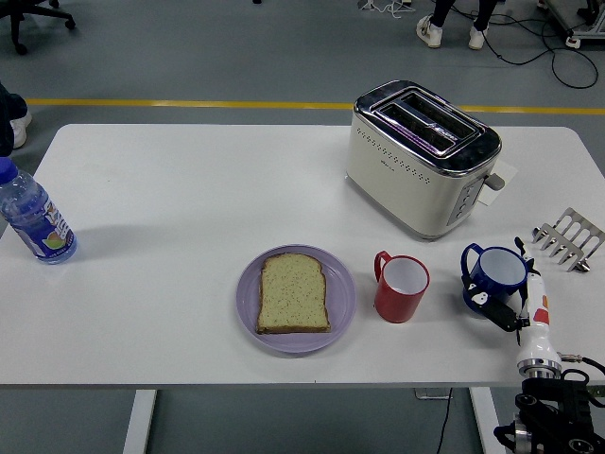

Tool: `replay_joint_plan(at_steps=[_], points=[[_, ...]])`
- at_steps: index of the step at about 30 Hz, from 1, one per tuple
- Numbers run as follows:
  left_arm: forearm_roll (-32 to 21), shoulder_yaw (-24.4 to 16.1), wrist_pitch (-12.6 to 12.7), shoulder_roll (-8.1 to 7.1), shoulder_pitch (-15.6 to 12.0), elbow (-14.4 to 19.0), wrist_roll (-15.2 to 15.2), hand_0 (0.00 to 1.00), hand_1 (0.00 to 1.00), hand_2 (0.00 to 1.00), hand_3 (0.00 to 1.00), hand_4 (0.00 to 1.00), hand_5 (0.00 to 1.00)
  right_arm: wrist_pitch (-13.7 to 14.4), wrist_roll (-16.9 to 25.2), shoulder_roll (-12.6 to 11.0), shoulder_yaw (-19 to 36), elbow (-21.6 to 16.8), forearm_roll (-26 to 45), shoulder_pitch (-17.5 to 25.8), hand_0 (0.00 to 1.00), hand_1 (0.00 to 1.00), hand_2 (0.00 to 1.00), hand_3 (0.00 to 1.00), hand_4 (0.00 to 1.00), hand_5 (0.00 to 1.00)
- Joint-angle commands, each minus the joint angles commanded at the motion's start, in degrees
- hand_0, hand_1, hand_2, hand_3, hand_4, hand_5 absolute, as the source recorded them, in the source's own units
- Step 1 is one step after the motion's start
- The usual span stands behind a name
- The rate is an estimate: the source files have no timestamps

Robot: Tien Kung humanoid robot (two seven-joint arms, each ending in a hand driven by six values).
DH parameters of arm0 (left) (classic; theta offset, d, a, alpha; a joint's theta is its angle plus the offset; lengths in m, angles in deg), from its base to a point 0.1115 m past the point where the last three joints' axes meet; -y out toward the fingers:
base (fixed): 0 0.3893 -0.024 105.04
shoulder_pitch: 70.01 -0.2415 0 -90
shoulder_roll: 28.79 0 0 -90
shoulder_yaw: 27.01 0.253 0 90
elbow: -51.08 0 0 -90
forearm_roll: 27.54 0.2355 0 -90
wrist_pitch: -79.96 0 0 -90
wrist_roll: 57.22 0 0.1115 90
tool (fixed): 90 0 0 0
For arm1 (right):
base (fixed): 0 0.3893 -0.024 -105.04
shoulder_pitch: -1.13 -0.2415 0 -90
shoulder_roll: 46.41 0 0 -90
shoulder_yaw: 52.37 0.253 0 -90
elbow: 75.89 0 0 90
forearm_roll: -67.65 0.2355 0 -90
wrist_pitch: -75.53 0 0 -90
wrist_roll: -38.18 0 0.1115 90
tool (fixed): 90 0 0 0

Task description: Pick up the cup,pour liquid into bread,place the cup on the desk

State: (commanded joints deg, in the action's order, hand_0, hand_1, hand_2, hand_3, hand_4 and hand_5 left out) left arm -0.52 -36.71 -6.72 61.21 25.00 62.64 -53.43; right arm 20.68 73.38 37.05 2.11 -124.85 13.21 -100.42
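Two cups (402,288) (495,274), one toaster (422,156), one bottle (34,217), one plate (342,301), one bread slice (294,293), perhaps one rack (568,238).
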Motion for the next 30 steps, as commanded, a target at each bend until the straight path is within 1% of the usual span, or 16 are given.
replay_joint_plan(at_steps=[1, 2, 7, 8, 13, 14, 19, 22, 26, 29, 30], points=[[-0.02, 0.01, 0.00, 0.00, 0.00, 0.00, 0.00, 0.635, 0.645, 0.657, 0.553, 0.323, 0.835, -0.03, -0.01, 0.00, 0.02, -0.01, -0.07, 0.00, 0.821, 0.702, 0.884, 0.998, 0.915, 0.075], [-0.01, 0.02, 0.00, 0.00, 0.00, 0.00, 0.00, 0.635, 0.646, 0.657, 0.552, 0.324, 0.837, -0.19, -0.18, -0.01, 0.04, 0.00, -0.23, 0.00, 0.884, 0.758, 0.915, 0.998, 0.929, 0.075], [0.04, 0.06, 0.02, 0.00, 0.00, -0.01, -0.02, 0.635, 0.646, 0.657, 0.552, 0.324, 0.837, -0.66, -0.66, -0.03, 0.04, 0.02, -0.85, 0.13, 0.884, 0.758, 0.915, 0.998, 0.929, 0.075], [0.03, 0.07, 0.01, 0.00, 0.01, -0.01, -0.01, 0.635, 0.646, 0.657, 0.552, 0.323, 0.836, -0.71, -0.75, -0.03, 0.06, 0.03, -0.96, 0.15, 0.929, 0.813, 0.965, 0.998, 0.932, 0.077], [0.08, 0.08, 0.03, 0.00, 0.03, -0.01, -0.03, 0.635, 0.646, 0.657, 0.552, 0.323, 0.836, -0.68, -0.92, -0.10, 0.73, -0.77, -1.89, 0.54, 0.929, 0.813, 0.965, 0.998, 0.932, 0.077], [0.11, 0.04, 0.03, 0.00, 0.04, 0.00, -0.03, 0.635, 0.646, 0.657, 0.552, 0.323, 0.836, -0.63, -1.03, -0.11, 1.00, -1.10, -2.26, 0.67, 0.947, 0.831, 0.975, 0.998, 0.936, 0.082], [0.16, -0.03, 0.02, 0.00, 0.04, -0.01, -0.03, 0.635, 0.646, 0.657, 0.552, 0.323, 0.836, -0.28, -1.59, -0.47, 3.41, -4.56, -5.11, 2.10, 0.947, 0.831, 0.975, 0.998, 0.936, 0.082], [0.10, -0.01, 0.02, 0.00, -0.04, -0.03, -0.01, 0.636, 0.646, 0.657, 0.553, 0.323, 0.836, -0.02, -2.10, -0.84, 5.03, -7.53, -7.19, 3.11, 0.953, 0.833, 0.978, 0.998, 0.935, 0.082], [0.14, 0.20, 0.03, 0.00, -0.18, -0.04, -0.02, 0.635, 0.646, 0.657, 0.552, 0.323, 0.835, 0.43, -2.78, -1.63, 6.98, -12.03, -9.42, 4.45, 0.960, 0.834, 0.978, 0.998, 0.938, 0.079], [0.09, 0.37, 0.03, 0.00, -0.36, -0.07, -0.02, 0.635, 0.646, 0.657, 0.552, 0.323, 0.835, 1.11, -3.59, -2.36, 8.23, -16.66, -11.42, 5.56, 0.960, 0.834, 0.978, 0.998, 0.938, 0.079], [0.08, 0.39, 0.03, 0.00, -0.37, -0.08, -0.02, 0.635, 0.646, 0.657, 0.552, 0.323, 0.835, 1.19, -3.67, -2.42, 8.35, -17.32, -11.61, 5.66, 0.960, 0.834, 0.978, 0.998, 0.938, 0.079]])
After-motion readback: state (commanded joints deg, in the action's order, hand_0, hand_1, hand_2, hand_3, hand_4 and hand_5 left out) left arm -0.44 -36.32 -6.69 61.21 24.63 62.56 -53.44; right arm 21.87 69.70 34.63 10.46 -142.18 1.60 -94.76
